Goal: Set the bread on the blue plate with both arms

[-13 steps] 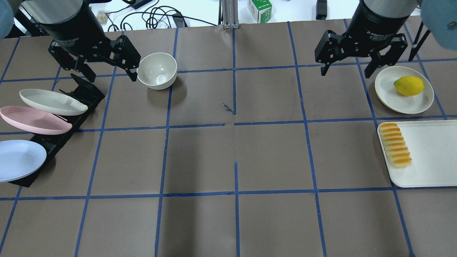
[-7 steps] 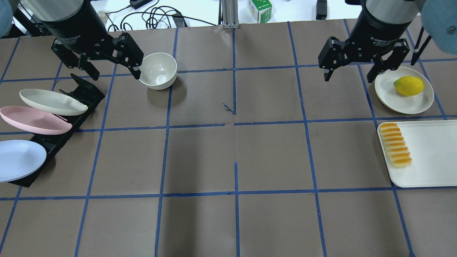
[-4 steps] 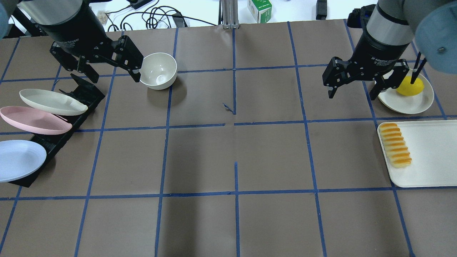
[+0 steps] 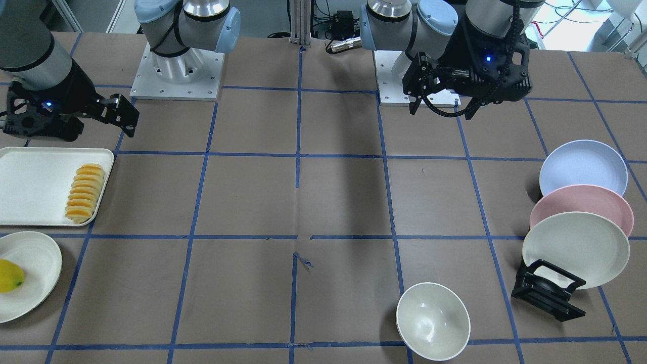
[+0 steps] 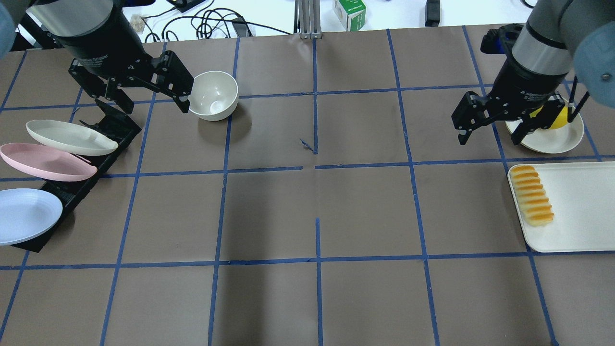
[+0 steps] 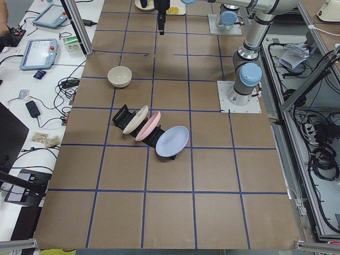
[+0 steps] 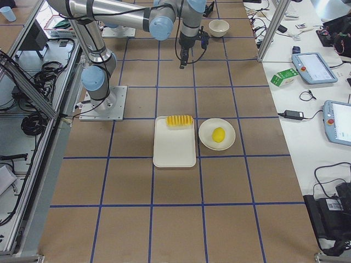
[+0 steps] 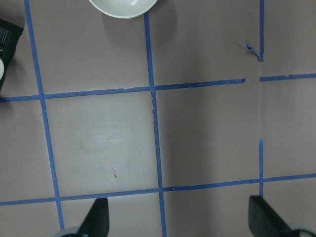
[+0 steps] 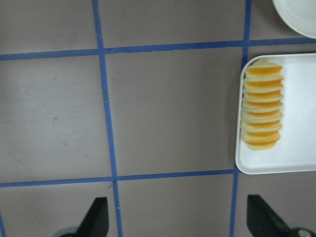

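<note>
Two empty grippers, fingers apart: left gripper high above the table, right gripper short of the white tray. Bread lies along that tray's edge; blue plate leans in the black rack. Reach stage; next, the right gripper probably has to lower astride the bread.

The overhead exterior view looks from behind the robot, forward and down, over the whole brown paper-covered table with its blue tape grid. The front-facing view looks back from across it, steeply down, with the robot bases at 12 o'clock. Both side views sit high and far off at the table's ends. Each wrist camera looks straight down from close. The left one catches the round cream-white bowl at 12 o'clock, the right one the ridged yellow-orange toy bread at 3 o'clock. The overhead view shows both.
</note>
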`<move>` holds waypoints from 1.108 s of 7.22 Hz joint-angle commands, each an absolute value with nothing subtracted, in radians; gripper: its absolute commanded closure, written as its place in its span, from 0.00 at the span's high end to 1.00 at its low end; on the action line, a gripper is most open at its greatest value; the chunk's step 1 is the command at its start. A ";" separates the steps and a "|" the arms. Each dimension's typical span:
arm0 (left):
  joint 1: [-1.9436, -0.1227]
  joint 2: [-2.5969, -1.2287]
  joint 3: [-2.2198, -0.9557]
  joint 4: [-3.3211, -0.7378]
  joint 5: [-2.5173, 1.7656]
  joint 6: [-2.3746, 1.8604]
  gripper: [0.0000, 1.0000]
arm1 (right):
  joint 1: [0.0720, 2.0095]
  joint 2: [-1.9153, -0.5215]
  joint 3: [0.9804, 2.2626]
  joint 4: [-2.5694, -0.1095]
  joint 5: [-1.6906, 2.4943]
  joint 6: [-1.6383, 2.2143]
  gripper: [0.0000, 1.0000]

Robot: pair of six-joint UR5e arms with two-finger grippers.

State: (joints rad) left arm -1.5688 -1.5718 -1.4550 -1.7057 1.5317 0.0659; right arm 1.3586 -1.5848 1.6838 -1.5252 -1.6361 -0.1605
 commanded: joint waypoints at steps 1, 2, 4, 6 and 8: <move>-1.569 -1.571 -1.459 -1.706 1.534 0.066 1.00 | 1.287 -1.578 1.689 -1.534 -1.712 -0.233 1.00; -1.568 -1.571 -1.457 -1.706 1.534 0.066 1.00 | 1.216 -1.574 1.697 -1.534 -1.712 -0.282 1.00; -1.530 -1.563 -1.468 -1.729 1.539 0.077 1.00 | 1.120 -1.510 1.781 -1.666 -1.713 -0.350 1.00; -1.262 -1.565 -1.521 -1.750 1.539 0.356 1.00 | 1.098 -1.474 1.847 -1.837 -1.720 -0.452 1.00; -0.988 -1.610 -1.586 -1.724 1.580 0.533 1.00 | 1.074 -1.467 1.848 -1.842 -1.724 -0.460 1.00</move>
State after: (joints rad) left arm -1.1434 -1.5804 -1.5553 -1.7398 1.5485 0.4261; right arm 1.0891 -1.4727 1.8432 -1.8262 -1.7216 -0.4484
